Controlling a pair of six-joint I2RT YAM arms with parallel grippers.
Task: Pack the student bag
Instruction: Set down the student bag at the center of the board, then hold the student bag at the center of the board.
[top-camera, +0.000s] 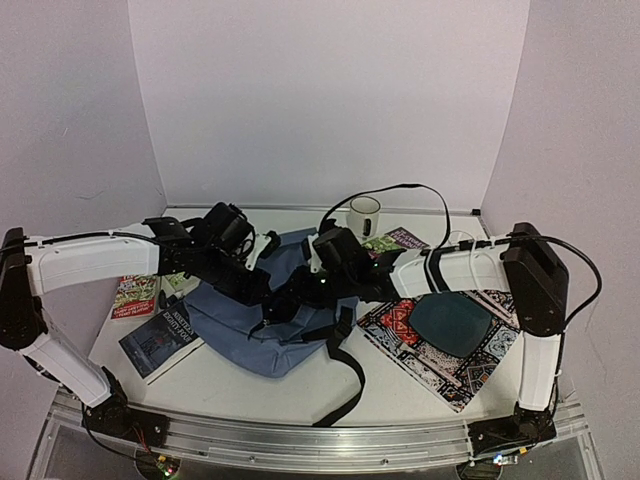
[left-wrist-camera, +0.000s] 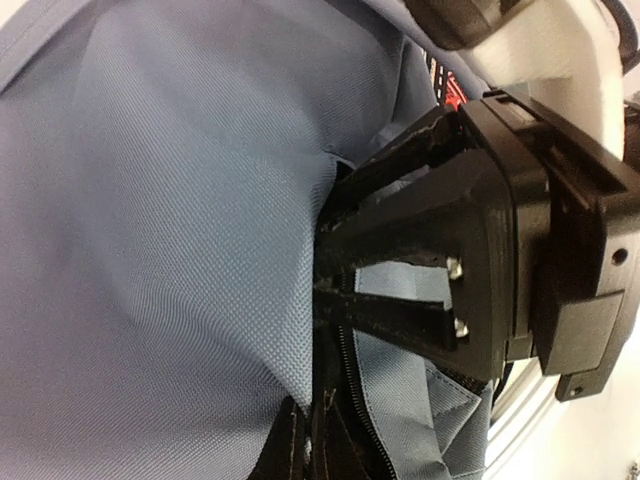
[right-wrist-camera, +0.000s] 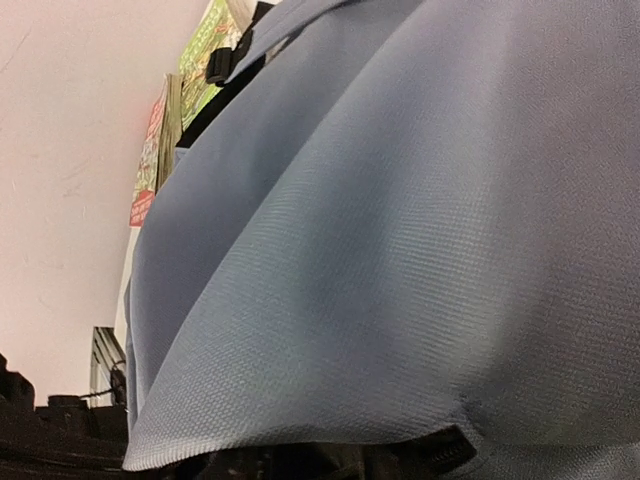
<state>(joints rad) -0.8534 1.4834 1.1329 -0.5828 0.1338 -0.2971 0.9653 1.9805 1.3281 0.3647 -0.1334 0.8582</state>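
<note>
bag: we saw the student bag (top-camera: 250, 335) lying slumped on the table (top-camera: 400, 400) | left gripper (top-camera: 262, 288): shut at the bag's top edge | right gripper (left-wrist-camera: 325, 255): clamped on a fabric fold beside the bag's zipper (left-wrist-camera: 350, 400) | writing: book covers (top-camera: 137, 296) left of the bag carried titles, too small for us to read

Blue school bag (top-camera: 262, 338) slumped on the table (top-camera: 230, 392).
The soft blue-grey cloth is bunched up at the top, a dark zipper (left-wrist-camera: 347, 395) runs down it, and black straps (top-camera: 350, 372) trail toward the near edge.
</note>
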